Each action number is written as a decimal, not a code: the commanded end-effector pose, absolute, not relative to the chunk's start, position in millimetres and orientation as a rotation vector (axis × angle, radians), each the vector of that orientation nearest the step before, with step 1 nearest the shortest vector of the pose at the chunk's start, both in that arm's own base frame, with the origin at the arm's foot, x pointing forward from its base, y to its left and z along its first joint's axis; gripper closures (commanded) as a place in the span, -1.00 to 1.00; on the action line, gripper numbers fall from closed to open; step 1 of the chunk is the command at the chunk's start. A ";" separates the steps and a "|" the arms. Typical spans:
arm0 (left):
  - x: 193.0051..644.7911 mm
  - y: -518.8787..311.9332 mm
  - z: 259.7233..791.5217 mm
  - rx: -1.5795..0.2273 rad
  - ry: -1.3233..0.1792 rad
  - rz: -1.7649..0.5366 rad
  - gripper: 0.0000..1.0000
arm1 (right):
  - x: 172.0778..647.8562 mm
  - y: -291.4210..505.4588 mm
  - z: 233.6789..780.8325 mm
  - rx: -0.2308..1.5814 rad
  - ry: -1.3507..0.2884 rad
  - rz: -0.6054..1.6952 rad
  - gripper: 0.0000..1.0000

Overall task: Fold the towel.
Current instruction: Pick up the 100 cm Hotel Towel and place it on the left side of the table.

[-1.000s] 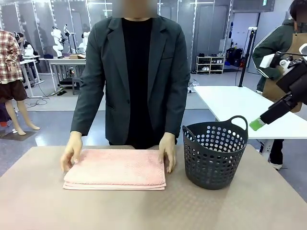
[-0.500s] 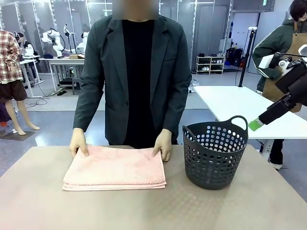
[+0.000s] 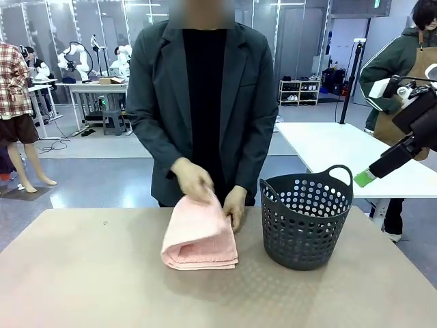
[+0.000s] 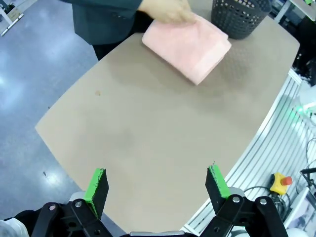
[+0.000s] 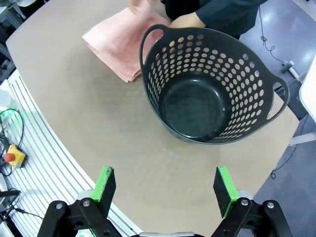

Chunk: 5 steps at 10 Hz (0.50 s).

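Observation:
The salmon-pink towel point(image 3: 200, 238) is being folded into a narrow stack on the table, just left of the dark perforated basket point(image 3: 305, 218). The person's two hands point(image 3: 193, 181) are at its far edge, one holding the top layer up. In the left wrist view the towel point(image 4: 188, 45) sits far across the table from my open left gripper point(image 4: 156, 184). My open right gripper point(image 5: 166, 186) hovers above the table's edge, with the empty basket point(image 5: 210, 85) and the towel point(image 5: 117, 43) beyond it. In the front view, the right arm's green fingertip point(image 3: 364, 178) is high at the right.
The person stands at the far side of the brown table point(image 3: 102, 287). A white table point(image 3: 341, 147) stands behind the basket at the right. A yellow box with a red button point(image 4: 282, 183) sits below the table's edge near ribbed rails.
The person is folding the wide towel's left half over to the right, making a narrower, thicker stack next to the basket. Both of my arms stayed still.

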<state>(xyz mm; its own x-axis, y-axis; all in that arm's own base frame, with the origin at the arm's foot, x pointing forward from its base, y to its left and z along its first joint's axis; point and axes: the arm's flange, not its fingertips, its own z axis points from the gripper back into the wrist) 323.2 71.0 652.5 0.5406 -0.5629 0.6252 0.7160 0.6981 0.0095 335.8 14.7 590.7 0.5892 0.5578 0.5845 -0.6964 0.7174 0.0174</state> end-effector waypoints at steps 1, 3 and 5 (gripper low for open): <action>322.9 71.8 651.9 -0.261 -0.637 -0.763 -1.00 | 334.7 14.0 592.1 0.255 -0.584 0.726 -1.00; 322.9 71.8 651.9 -0.261 -0.637 -0.763 -1.00 | 334.7 14.0 592.1 0.255 -0.584 0.726 -1.00; 322.9 71.8 651.9 -0.261 -0.637 -0.763 -1.00 | 334.7 14.0 592.1 0.255 -0.584 0.726 -1.00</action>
